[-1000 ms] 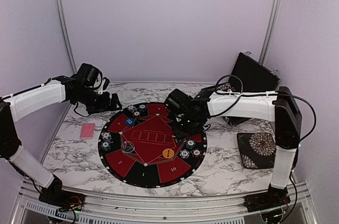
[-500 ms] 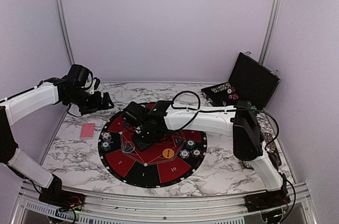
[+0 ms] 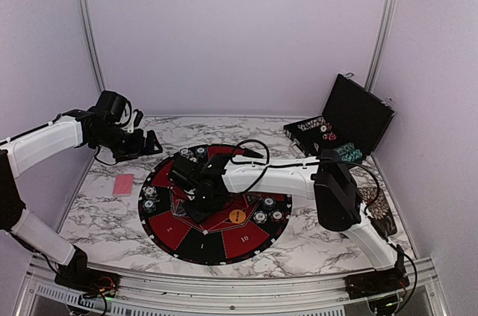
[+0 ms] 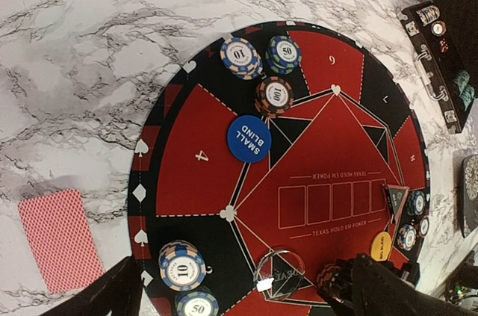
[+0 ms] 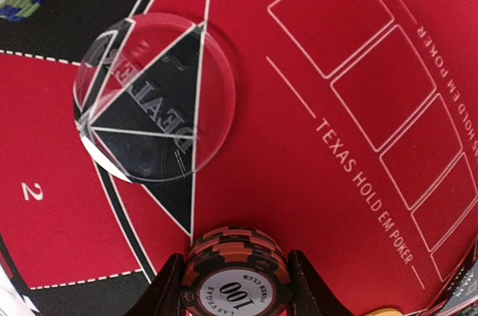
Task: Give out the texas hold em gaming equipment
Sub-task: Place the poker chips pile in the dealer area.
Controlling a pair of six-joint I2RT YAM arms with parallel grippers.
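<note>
Chip in hand: a red-and-black 100 chip stack (image 5: 234, 280) sits between the right gripper (image 5: 233, 286) jaws, which pinch it low over the red middle of the round mat (image 4: 190, 174), just beside the clear dealer disc (image 5: 155, 97).
Chips already placed: stacks marked 10, 50 and 100 (image 4: 273, 95) lie in one wedge, a 10 (image 4: 181, 267) and a 50 in another near wedge, and more small stacks (image 3: 268, 211) on the right side of the mat.
Buttons: the blue small blind disc (image 4: 249, 139) and the orange disc (image 3: 237, 217) lie on the mat.
Cards: one red-backed card pile (image 4: 60, 237) rests on the marble surface (image 3: 104, 204), left of the mat.
Left gripper (image 3: 148, 142): jaws spread wide, holding nothing, above the far left of the surface.
Case (image 3: 347, 118): open at the far right, chips inside it.
Progress: I judge it about midway; several wedges have no chips and cards seem undealt.
</note>
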